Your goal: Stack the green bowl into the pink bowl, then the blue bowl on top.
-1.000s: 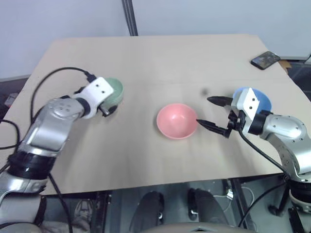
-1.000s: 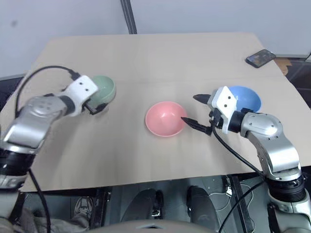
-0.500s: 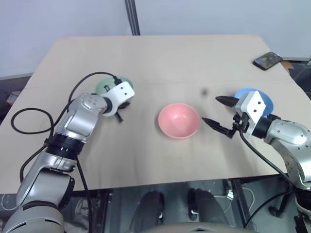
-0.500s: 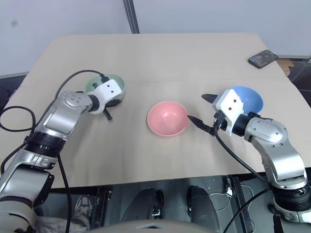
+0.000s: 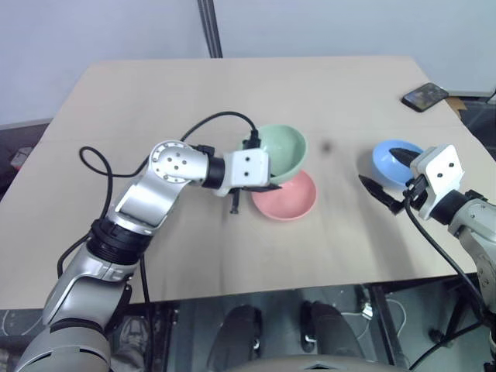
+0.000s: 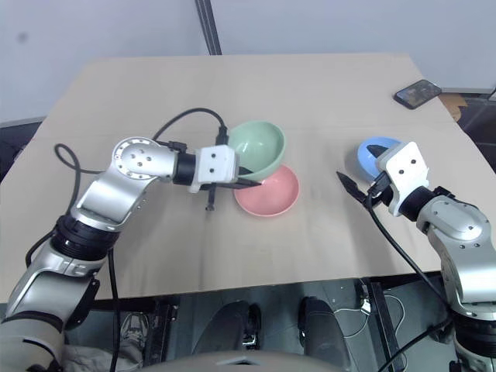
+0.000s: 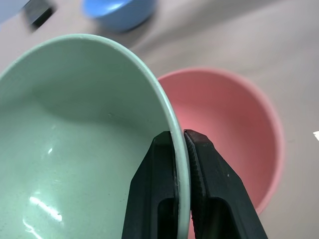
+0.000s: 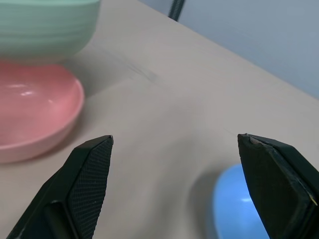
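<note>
The green bowl point(image 5: 279, 151) hangs tilted in the air, its mouth turned up and toward the robot's left, its lower edge over the far left rim of the pink bowl point(image 5: 288, 198). Being round, it has no long axis to speak of. The left gripper point(image 7: 180, 149) is clamped on its rim, one finger inside the wall and one outside. Whether the green bowl's underside touches the pink one is hard to judge; in the right wrist view it seems just clear of it.

The pink bowl sits upright near the middle of the table point(image 5: 155, 101). The blue bowl point(image 5: 391, 161) sits upright well to its right, with bare tabletop between them. The right gripper point(image 5: 385, 176) hovers at the blue bowl's near side, fingers spread wide, holding nothing, one fingertip over the bowl's rim.

The table is a plain tan board with broad open room behind and to the left of the bowls. A phone point(image 5: 425, 96) lies at the far right corner. A grey wall stands behind, with a dark pole point(image 5: 210, 29) rising past the far edge.
</note>
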`<state>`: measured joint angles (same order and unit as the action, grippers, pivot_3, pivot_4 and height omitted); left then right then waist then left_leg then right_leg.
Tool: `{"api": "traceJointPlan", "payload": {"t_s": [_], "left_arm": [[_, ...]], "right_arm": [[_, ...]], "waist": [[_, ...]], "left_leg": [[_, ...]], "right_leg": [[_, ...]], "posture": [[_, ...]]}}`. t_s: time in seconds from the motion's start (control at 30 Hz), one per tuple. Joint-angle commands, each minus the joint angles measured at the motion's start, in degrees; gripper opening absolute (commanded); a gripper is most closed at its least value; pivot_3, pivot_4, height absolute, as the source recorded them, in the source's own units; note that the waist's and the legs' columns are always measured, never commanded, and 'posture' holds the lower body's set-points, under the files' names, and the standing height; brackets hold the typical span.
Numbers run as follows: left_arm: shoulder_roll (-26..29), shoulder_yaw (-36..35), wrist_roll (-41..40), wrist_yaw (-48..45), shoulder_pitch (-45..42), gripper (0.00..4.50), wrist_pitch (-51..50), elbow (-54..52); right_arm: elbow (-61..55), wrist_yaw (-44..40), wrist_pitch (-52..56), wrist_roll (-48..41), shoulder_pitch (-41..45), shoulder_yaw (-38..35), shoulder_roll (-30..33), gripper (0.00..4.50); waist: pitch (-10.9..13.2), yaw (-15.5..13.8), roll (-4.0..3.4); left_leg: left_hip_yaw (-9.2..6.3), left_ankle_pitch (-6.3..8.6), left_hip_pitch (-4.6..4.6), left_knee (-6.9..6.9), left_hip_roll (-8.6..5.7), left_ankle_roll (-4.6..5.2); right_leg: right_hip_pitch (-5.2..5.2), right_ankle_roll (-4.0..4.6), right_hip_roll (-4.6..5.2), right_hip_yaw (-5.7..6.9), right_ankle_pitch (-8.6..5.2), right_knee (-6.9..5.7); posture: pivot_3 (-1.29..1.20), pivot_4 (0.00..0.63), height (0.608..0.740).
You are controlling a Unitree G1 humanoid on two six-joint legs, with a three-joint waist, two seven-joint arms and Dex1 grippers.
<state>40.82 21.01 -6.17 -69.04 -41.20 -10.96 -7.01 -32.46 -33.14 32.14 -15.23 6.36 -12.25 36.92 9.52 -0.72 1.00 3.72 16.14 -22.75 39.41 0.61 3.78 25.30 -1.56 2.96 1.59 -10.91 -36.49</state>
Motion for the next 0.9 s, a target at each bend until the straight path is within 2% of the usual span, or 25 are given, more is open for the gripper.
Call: {"api": "traceJointPlan", "payload": {"t_s": [0.03, 0.07, 0.13, 0.2, 0.27, 0.37, 0.4, 0.5, 0.53, 0.63, 0.73, 0.8, 0.83, 0.9], "left_arm": [[-0.9, -0.9, -1.7, -3.4, -0.7, 1.12, 5.0, 0.1], [-1.1, -1.3, -2.1, -3.8, -0.8, 1.57, 5.1, 0.1], [-1.7, -3.3, -2.6, -2.3, -1.2, 2.13, 4.2, 0.4], [-1.3, -5.6, -3.7, -1.4, -1.4, 3.12, 1.3, 0.1], [0.3, -8.4, -5.4, -0.7, -0.5, 3.12, -2.8, -1.3], [3.2, -14.3, -11.0, 1.3, 2.6, 3.12, -14.7, -5.7], [2.8, -17.4, -16.0, 2.1, 3.9, 3.12, -20.1, -6.7], [0.9, -25.6, -20.1, 7.3, 9.0, 3.12, -20.2, -9.5], [2.2, -27.4, -19.6, 7.4, 12.0, 3.12, -19.2, -11.0], [5.5, -31.5, -24.4, 6.4, 19.1, 3.12, -25.2, -13.5], [2.7, -36.5, -27.0, 9.4, 24.3, 3.12, -22.4, -14.5], [2.8, -38.5, -27.7, 8.5, 27.7, 3.12, -20.9, -15.0], [3.4, -39.1, -27.6, 8.0, 29.4, 3.17, -20.3, -15.2], [4.5, -39.5, -27.1, 7.0, 31.8, 3.17, -18.6, -15.4]], "right_arm": [[-1.2, 1.1, -1.5, 0.7, -0.9, -2.1, 0.7, 4.20], [-1.2, 1.2, -1.5, 0.7, -1.1, -2.1, 0.7, 4.20], [-1.1, 1.2, -1.6, 0.9, -1.3, -1.9, 0.7, 4.20], [-0.1, 0.9, -2.1, 1.3, -1.1, -1.1, 1.0, 4.20], [2.0, 0.6, -3.0, 2.1, -0.3, 0.1, 1.2, 4.20], [7.3, 0.7, -3.7, 4.0, 2.4, 2.1, 1.8, 4.20], [9.2, 0.6, -3.6, 4.4, 3.4, 2.7, 2.0, 4.20], [14.9, -0.2, -4.3, 6.2, 6.2, 5.0, 2.6, 4.20], [17.6, -0.5, -4.7, 7.1, 7.5, 6.2, 2.7, 4.20], [26.0, -1.1, -6.3, 9.8, 11.8, 9.5, 3.1, 4.20], [32.4, -2.4, -7.1, 10.8, 15.2, 11.3, 3.0, 4.20], [35.8, -2.7, -7.7, 11.4, 17.1, 12.0, 2.8, 4.20], [37.5, -3.0, -7.8, 11.6, 18.1, 12.5, 2.7, 3.67], [40.0, -3.6, -8.3, 12.0, 19.2, 13.1, 2.7, 2.88]], "waist": [[0.0, -0.1, 0.00], [0.0, -0.1, 0.00], [0.0, 0.0, 0.00], [0.0, 0.0, 0.00], [0.0, 0.1, 0.00], [0.0, 0.7, 0.00], [0.0, 0.9, 0.00], [0.0, 1.1, 0.01], [0.0, 1.1, 0.01], [0.0, 1.5, 0.00], [0.0, 1.4, 0.00], [0.0, 1.1, 0.02], [0.0, 1.2, 0.02], [0.0, 1.1, 0.02]], "left_leg": [[0.00, 0.00, -0.01, 0.01, 0.00, 0.00], [0.00, -0.01, -0.01, 0.01, 0.00, -0.02], [0.01, -0.01, -0.03, 0.04, 0.00, -0.02], [0.00, 0.00, -0.03, 0.04, 0.00, 0.00], [-0.01, 0.01, -0.02, 0.04, 0.00, 0.03], [0.01, 0.01, 0.01, 0.04, 0.04, 0.02], [0.01, 0.01, 0.01, 0.04, 0.05, 0.01], [0.00, -0.03, 0.00, 0.06, 0.06, -0.05], [0.00, -0.04, 0.00, 0.06, 0.05, -0.07], [0.03, -0.05, 0.03, 0.05, 0.05, -0.09], [0.03, -0.05, 0.04, 0.04, 0.05, -0.09], [-0.01, -0.05, 0.01, 0.05, 0.04, -0.09], [-0.02, -0.05, 0.01, 0.05, 0.04, -0.09], [0.00, -0.05, 0.02, 0.05, 0.02, -0.09]], "right_leg": [[0.00, -0.01, 0.00, 0.00, -0.01, 0.00], [0.00, -0.02, 0.00, -0.01, -0.01, 0.00], [0.00, -0.04, 0.01, -0.04, -0.02, 0.01], [0.00, -0.06, 0.02, -0.03, -0.04, 0.01], [0.00, -0.08, 0.01, -0.03, -0.05, 0.00], [0.01, -0.13, -0.01, -0.06, -0.08, -0.03], [0.02, -0.14, -0.01, -0.06, -0.08, -0.04], [0.02, -0.13, 0.05, -0.06, -0.08, -0.06], [0.02, -0.12, 0.06, -0.05, -0.07, -0.06], [0.02, -0.10, 0.05, -0.10, -0.06, -0.07], [0.03, -0.09, 0.07, -0.08, -0.07, -0.09], [0.02, -0.08, 0.12, -0.03, -0.06, -0.10], [0.02, -0.07, 0.13, -0.02, -0.06, -0.09], [0.02, -0.07, 0.13, -0.04, -0.06, -0.10]], "posture": [[0.00, 0.150, 0.740], [0.00, 0.150, 0.740], [0.00, 0.150, 0.740], [0.00, 0.150, 0.740], [0.00, 0.150, 0.740], [0.00, 0.150, 0.740], [0.00, 0.150, 0.740], [0.00, 0.150, 0.740], [0.00, 0.150, 0.740], [0.00, 0.150, 0.740], [0.00, 0.150, 0.740], [0.00, 0.150, 0.740], [0.00, 0.150, 0.740], [0.00, 0.150, 0.740]]}}
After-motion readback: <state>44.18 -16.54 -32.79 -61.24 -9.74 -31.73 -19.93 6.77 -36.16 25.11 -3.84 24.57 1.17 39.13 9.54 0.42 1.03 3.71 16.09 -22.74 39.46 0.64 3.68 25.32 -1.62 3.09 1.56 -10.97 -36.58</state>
